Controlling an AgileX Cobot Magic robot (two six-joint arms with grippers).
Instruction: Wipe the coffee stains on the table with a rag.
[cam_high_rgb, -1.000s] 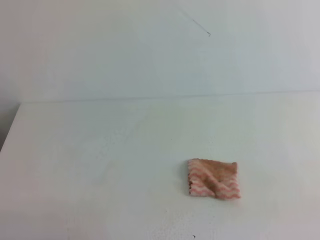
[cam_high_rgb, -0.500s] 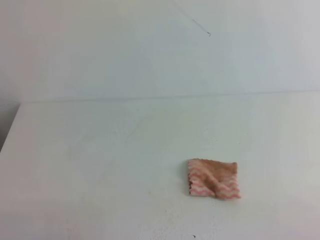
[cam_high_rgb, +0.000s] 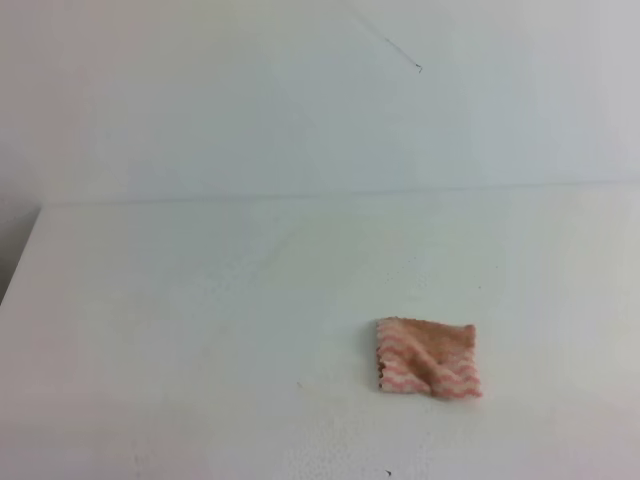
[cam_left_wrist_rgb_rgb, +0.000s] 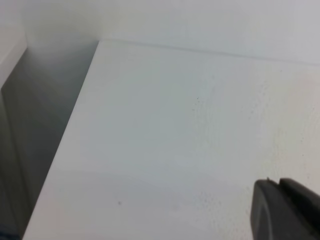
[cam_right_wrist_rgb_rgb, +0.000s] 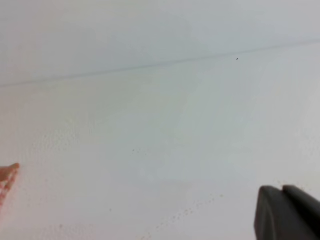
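On the bench (cam_high_rgb: 200, 300), the rag (cam_high_rgb: 428, 357) is seen nearer the right claw (cam_right_wrist_rgb_rgb: 282, 192), pressed together; no stain is visible.

Crumpled pink-zigzag rag (cam_high_rgb: 428, 358) flat on white table (cam_high_rgb: 200, 300), right of centre.

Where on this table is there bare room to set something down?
Bare white table runs from the left edge to the rag, and from the back wall seam down to it. A narrower strip lies right of the rag. Nowhere crowded; no stain shows.
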